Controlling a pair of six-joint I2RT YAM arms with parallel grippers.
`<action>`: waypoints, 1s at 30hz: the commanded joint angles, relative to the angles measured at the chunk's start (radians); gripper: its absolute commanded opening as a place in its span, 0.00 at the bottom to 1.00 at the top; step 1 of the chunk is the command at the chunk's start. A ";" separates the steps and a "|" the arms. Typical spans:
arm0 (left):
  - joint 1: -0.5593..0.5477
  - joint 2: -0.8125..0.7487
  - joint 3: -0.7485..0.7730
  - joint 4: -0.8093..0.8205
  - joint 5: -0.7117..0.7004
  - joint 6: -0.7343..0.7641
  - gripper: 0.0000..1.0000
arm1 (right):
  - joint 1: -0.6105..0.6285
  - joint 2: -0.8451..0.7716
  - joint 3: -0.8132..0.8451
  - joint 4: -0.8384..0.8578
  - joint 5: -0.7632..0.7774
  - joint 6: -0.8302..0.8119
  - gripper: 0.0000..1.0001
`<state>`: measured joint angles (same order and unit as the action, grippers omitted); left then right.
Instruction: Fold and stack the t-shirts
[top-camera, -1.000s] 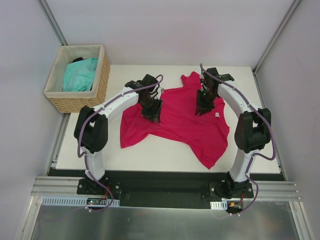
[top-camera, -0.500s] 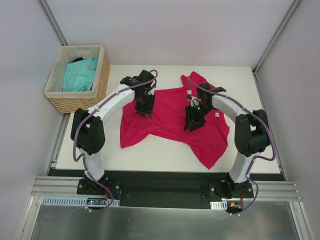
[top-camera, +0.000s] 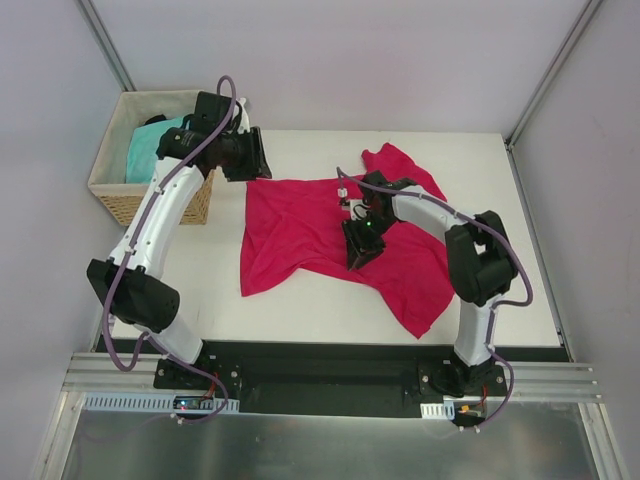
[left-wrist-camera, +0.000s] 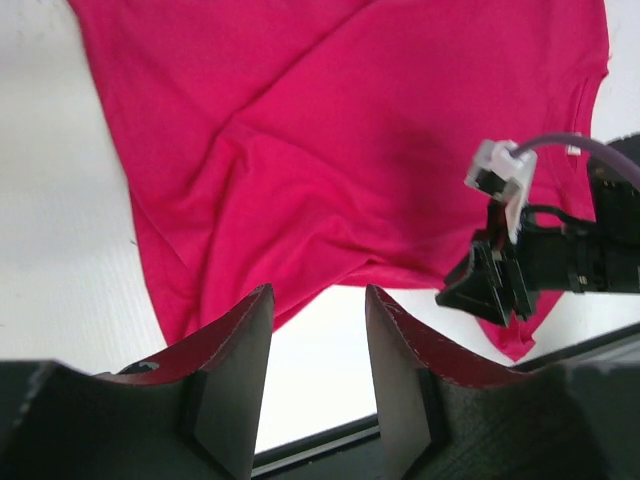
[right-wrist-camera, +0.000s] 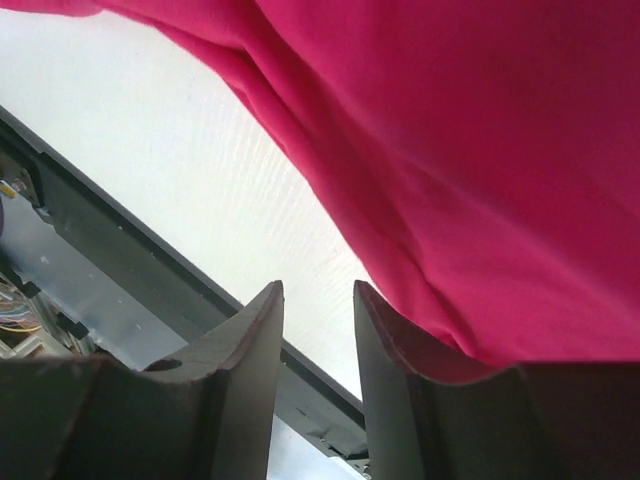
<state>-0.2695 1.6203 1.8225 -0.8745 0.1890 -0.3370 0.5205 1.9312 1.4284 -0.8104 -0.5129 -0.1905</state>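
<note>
One crimson t-shirt on table, one turquoise t-shirt in basket.

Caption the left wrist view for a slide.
Left gripper, jaws apart and empty, above the crimson t-shirt; right gripper near its edge.

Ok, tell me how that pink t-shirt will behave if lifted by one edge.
Probably floppy: the pink t-shirt lies rumpled, with soft creases, on the table. Likely light, since the fabric looks thin. Lifted by an edge, it would probably hang and drag.

lt: bright, even, diffuse | shadows: soft, faint on flat white bench | wrist cams: bench washed out, foreground soft | top cam: sharp
</note>
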 joint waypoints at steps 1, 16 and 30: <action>-0.010 -0.030 -0.046 -0.024 0.052 -0.019 0.41 | 0.015 0.032 0.066 0.001 0.022 -0.044 0.36; -0.004 -0.125 -0.111 -0.026 0.053 0.000 0.42 | 0.029 0.101 0.107 -0.006 0.079 -0.076 0.32; 0.004 -0.128 -0.121 -0.043 0.047 0.009 0.42 | 0.044 0.130 0.124 -0.032 0.065 -0.092 0.31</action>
<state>-0.2733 1.5211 1.7058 -0.9035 0.2295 -0.3439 0.5552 2.0426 1.5097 -0.8085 -0.4347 -0.2546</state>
